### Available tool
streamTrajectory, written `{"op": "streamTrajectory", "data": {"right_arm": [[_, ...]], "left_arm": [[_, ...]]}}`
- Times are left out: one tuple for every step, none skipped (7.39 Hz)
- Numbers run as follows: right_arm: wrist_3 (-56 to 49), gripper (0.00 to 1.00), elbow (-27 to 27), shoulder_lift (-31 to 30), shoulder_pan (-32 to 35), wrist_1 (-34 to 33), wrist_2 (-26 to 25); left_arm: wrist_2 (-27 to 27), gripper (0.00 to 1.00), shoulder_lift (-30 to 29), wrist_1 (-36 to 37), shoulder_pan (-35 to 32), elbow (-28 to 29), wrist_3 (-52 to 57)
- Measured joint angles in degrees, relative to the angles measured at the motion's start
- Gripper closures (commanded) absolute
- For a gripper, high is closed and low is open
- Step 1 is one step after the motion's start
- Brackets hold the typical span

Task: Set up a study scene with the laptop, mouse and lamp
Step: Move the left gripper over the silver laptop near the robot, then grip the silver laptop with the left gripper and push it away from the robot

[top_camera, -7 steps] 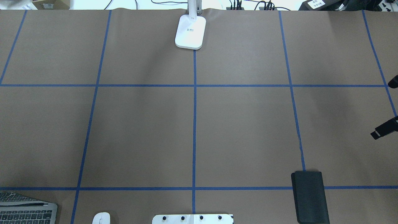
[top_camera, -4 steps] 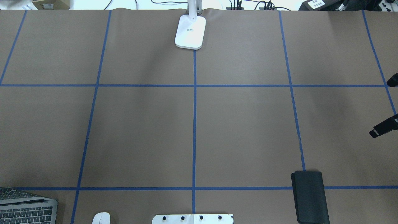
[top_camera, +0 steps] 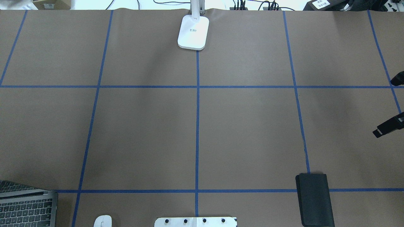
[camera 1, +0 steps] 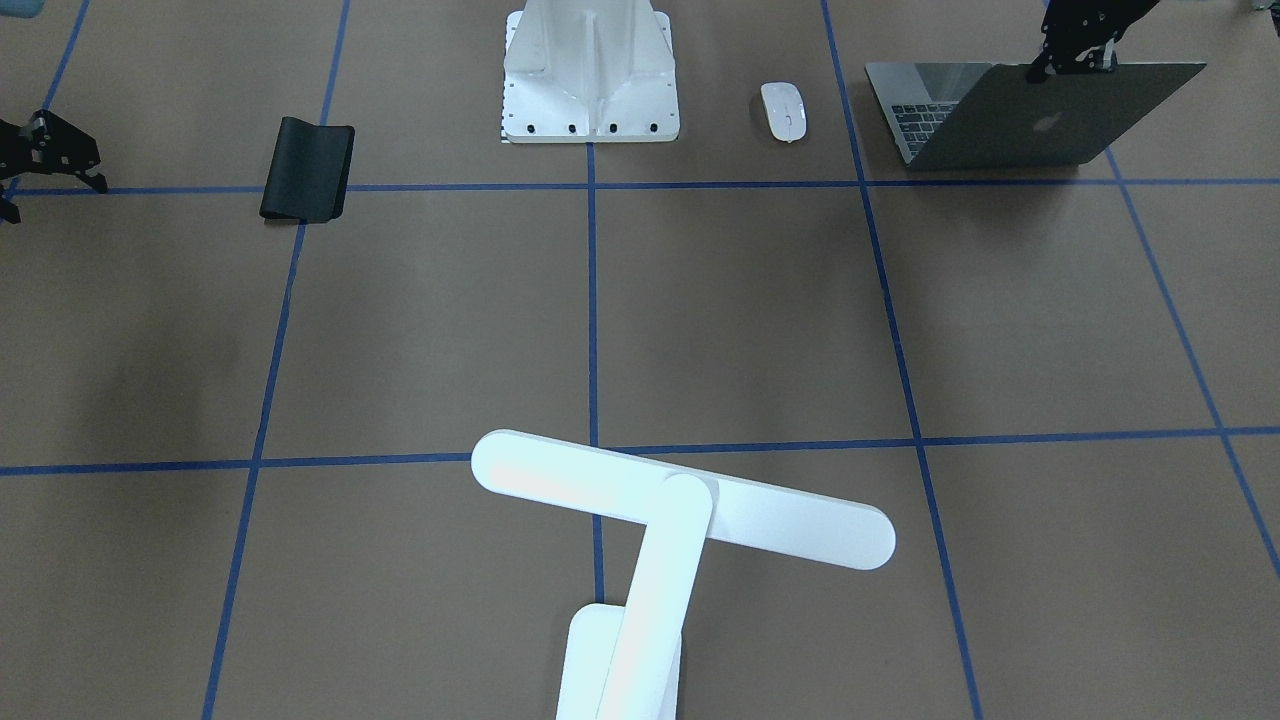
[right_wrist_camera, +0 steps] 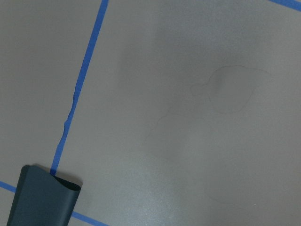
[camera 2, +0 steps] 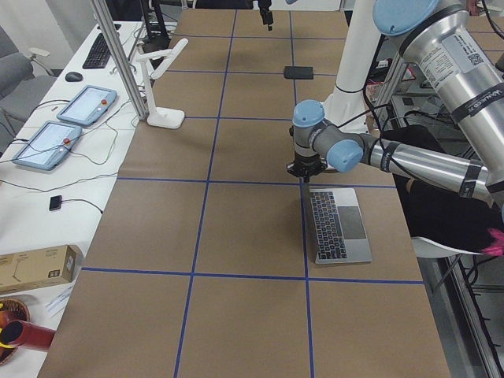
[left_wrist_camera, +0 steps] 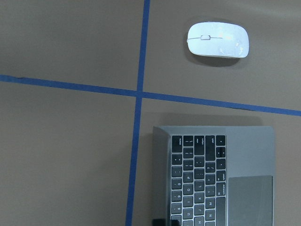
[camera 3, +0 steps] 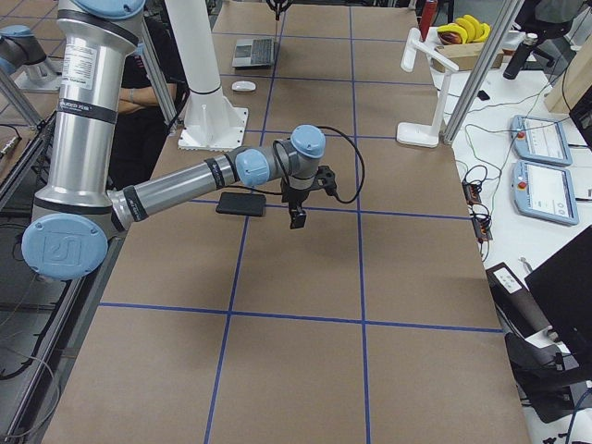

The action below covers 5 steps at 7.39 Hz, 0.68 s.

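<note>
The grey laptop [camera 1: 1040, 120] stands open near the robot's left front corner, its keyboard [left_wrist_camera: 200, 181] facing the robot. My left gripper [camera 1: 1072, 58] is shut on the top edge of its lid. The white mouse [camera 1: 783, 110] lies between the laptop and the pedestal, and it shows at the top of the left wrist view [left_wrist_camera: 217, 39]. The white lamp [top_camera: 193, 31] stands at the far middle edge, its bar head [camera 1: 680, 500] level over the table. My right gripper [top_camera: 384, 108] hangs open at the right side with nothing in it.
A flat black mat [top_camera: 315, 200] lies on the right near the robot, just left of my right gripper in the right wrist view [right_wrist_camera: 42, 197]. The white bolted pedestal [camera 1: 590, 70] stands at the near middle. Blue tape lines grid the brown table [top_camera: 246, 132].
The laptop has come further into the overhead view, sliding away from the robot. The right gripper's fingers have crept slightly to the left. Lamp, mouse and mat have not moved.
</note>
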Motion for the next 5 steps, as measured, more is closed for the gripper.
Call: {"op": "streamTrajectory", "data": {"right_arm": [[0.0, 0.01, -0.3, 0.7, 0.0, 0.0, 0.0], [0.3, 0.01, -0.7, 1.4, 0.0, 0.0, -0.1], [1.6, 0.01, -1.0, 2.1, 0.0, 0.0, 0.0], [4.3, 0.01, -1.2, 2.7, 0.0, 0.0, 0.3], [6.7, 0.01, -1.3, 3.3, 0.0, 0.0, 0.7]], "left_arm": [[0.0, 0.93, -0.1, 0.0, -1.4, 0.0, 1.1], [0.0, 0.94, -0.3, 0.1, -2.3, 0.0, 1.6], [0.0, 0.94, -0.6, 0.1, -3.0, 0.0, 1.9], [0.0, 0.95, -1.2, 0.2, -3.5, 0.0, 1.9], [0.0, 0.95, -2.2, 0.3, -3.8, 0.1, 2.0]]}}
